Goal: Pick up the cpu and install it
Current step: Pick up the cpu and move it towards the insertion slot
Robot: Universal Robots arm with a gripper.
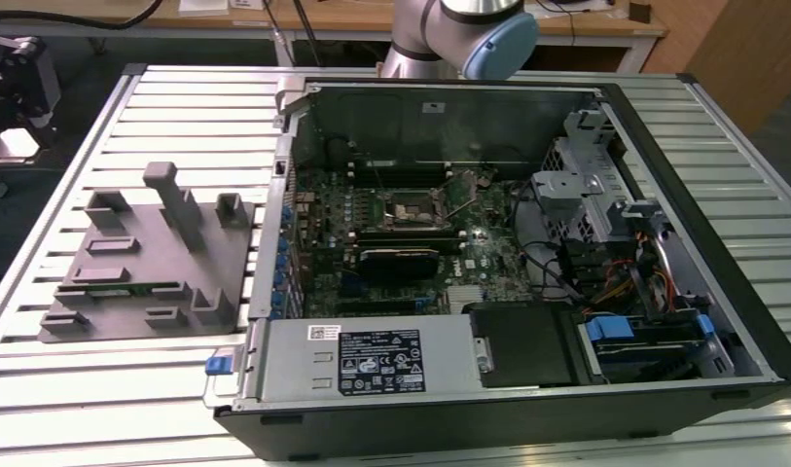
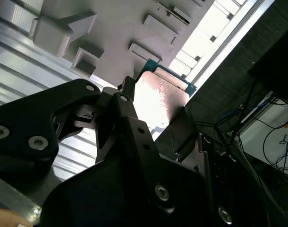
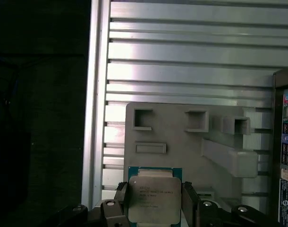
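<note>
Over the grey slotted block [image 3: 182,142] on the ribbed table [image 3: 182,47], the gripper [image 3: 155,205] has its two fingers [image 3: 120,201] pinching the cpu [image 3: 155,191] by opposite edges, silvery top showing in both wrist views. An open computer case [image 1: 499,413] stands just beside the block, on the exterior view's right.

From my remote feed, the ribbed aluminium bench [image 1: 135,389] spans most of the exterior view, its slats catching bright glare from above. A pale wooden desk [image 1: 343,19] runs along the top edge, and a wooden panel [image 1: 745,58] stands in the upper right corner. At the exterior view's left I see dark floor [image 1: 13,243] beside the bench.
</note>
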